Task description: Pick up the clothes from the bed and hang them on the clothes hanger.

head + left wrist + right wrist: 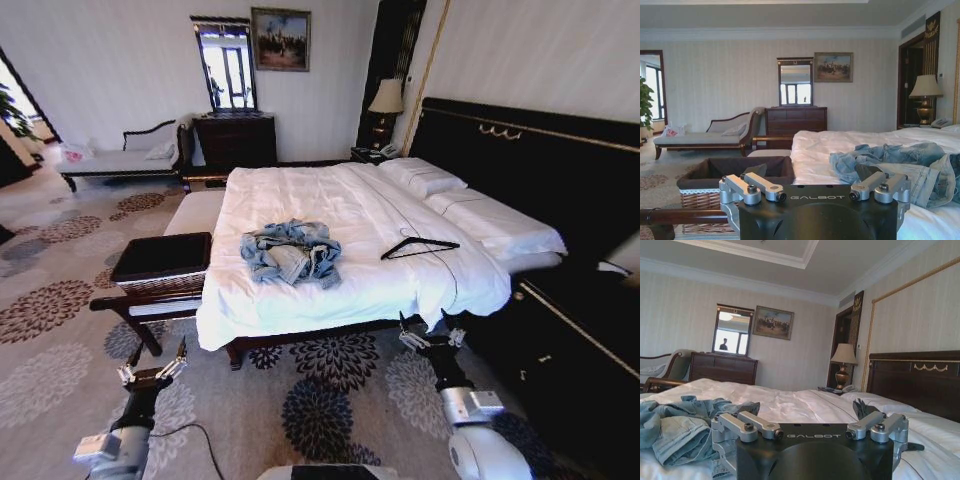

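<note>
Both grippers are hovering high over the grey carpet with dark flower patterns (330, 400), near the long side of the wide bed with the white duvet (300, 200). Left gripper (153, 371) is standing with its fingers apart, holding nothing, in front of the dark wooden bench (150, 300) that is carrying a dark-lined wicker basket (160, 257). Right gripper (430, 335) is also spreading its fingers and holding nothing, near the bed's corner. On the duvet the crumpled light-blue denim jacket (291, 251) is lying in a heap, well apart from both grippers. Beside it, toward the white pillows (425, 178), the thin black triangular coat hanger (418, 246) is lying flat. Behind the bed a tall black headboard with gold trim (520, 150) is standing. By the far wall are standing a dark wooden dresser (235, 138) with a mirror (225, 65), a framed painting (280, 39), a chaise longue (125, 160) and a table lamp (386, 98).
</note>
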Available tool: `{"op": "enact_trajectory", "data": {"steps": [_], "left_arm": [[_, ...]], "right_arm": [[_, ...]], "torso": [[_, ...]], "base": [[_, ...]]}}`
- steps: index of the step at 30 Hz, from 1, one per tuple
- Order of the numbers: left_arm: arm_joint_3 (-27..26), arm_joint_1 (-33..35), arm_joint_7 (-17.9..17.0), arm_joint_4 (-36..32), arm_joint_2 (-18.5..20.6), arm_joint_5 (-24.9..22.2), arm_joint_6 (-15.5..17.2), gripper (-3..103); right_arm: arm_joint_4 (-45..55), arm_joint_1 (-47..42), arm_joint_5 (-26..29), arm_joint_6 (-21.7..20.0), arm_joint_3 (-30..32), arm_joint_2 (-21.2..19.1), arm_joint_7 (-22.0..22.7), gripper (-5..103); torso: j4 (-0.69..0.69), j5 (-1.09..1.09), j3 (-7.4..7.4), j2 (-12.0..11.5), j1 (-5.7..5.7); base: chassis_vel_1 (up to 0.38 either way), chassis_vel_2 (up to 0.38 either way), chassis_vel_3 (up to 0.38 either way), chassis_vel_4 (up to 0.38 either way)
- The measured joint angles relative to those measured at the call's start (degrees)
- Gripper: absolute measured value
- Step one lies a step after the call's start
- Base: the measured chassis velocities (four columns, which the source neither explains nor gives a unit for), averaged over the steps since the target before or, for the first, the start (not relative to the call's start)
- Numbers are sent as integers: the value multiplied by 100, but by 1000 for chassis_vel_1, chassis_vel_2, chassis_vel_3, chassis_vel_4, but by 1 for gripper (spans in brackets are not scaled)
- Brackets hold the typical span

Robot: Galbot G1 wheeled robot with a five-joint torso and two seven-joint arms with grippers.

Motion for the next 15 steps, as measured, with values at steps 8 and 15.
{"op": "enact_trajectory", "data": {"steps": [8, 15], "left_arm": [[78, 24, 0, 25, -58, 98, -5, 99], [125, 66, -1, -43, -163, 204, -6, 99]], "right_arm": [[83, -23, -43, -3, -23, -91, -39, 100], [-8, -21, -56, 94, -33, -108, -125, 100]], "torso": [[0, 0, 0, 0, 0], [0, 1, 0, 0, 0]], "base": [[0, 0, 0, 0], [0, 0, 0, 0]]}}
